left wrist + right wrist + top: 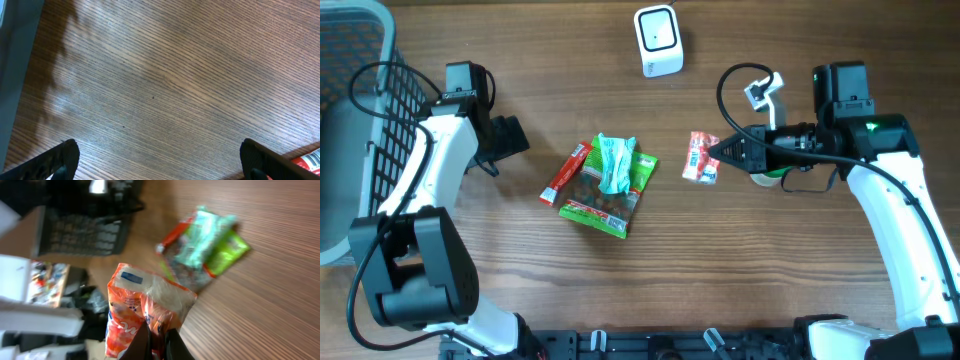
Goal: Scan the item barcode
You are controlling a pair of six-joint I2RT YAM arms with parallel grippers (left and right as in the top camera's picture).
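An orange snack packet [145, 300] is pinched by the right tool [157, 339], robot-side and slightly right of the scanner [657, 40]; the left tool [160, 167] is spread wide, well left of it.

A brown wood-grain table [720, 270] carries a dark mesh basket with a grey rim [390, 60] at its far left corner, running down the left edge. Near the table's middle lies a small heap of snack packets: a crinkled teal packet [614, 162] on top of a green-and-red foil packet [605, 208]. A slim red stick-shaped packet [566, 172] lies slanted, touching the heap's left side.
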